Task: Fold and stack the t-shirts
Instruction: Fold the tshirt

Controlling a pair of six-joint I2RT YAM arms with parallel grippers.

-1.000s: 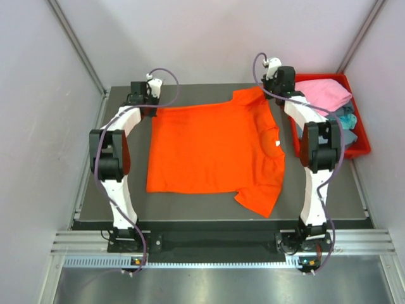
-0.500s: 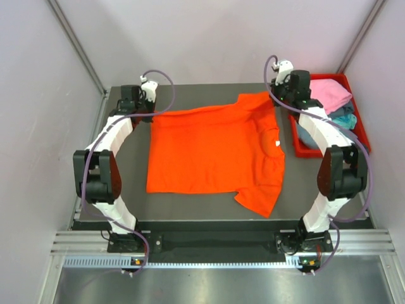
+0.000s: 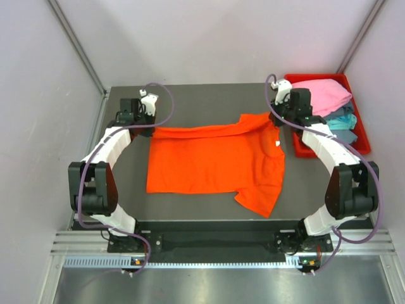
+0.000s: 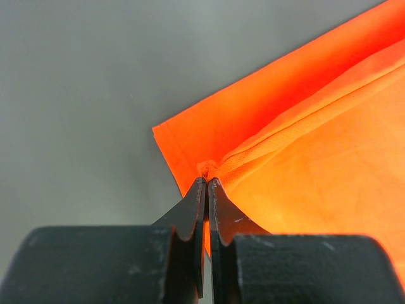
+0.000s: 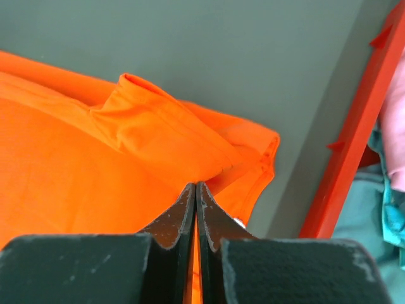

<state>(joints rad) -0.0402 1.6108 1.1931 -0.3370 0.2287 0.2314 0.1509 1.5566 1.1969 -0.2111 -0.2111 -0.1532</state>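
Shows both grippers drawn back from the far edge of the bench (image 3: 209, 95) toward the arm bases since a second ago, with the far edge of the orange t-shirt (image 3: 215, 161) dragged along and the spread cloth now narrower from far to near. Finds the left gripper (image 4: 207, 183) pinched shut on the shirt's far left corner, jaws pressed together with a small bunch of orange fabric nipped at the tips. Reveals, just past those tips, a doubled layer of cloth running off to the right over the lower layer, and bare grey bench to the left and beyond. Finds the right gripper (image 5: 195, 187) likewise clamped on orange cloth at the far right, jaws closed with no gap, gripping beside the far sleeve (image 5: 164, 126), which lies rolled and rumpled ahead of the tips. Places the rest of the shirt flat on the middle of the bench between the two arms, collar end to the right with a small white neck tag (image 3: 277, 143) showing, and the near sleeve jutting toward the near edge. Sets the red bin (image 3: 302, 151) at the far right corner of the bench, just beside the right gripper but apart from the orange cloth. Holds inside it a pink t-shirt (image 3: 323, 95) on top, with a grey-blue t-shirt (image 3: 342, 114) and a teal t-shirt (image 3: 346, 124) bunched beneath it.
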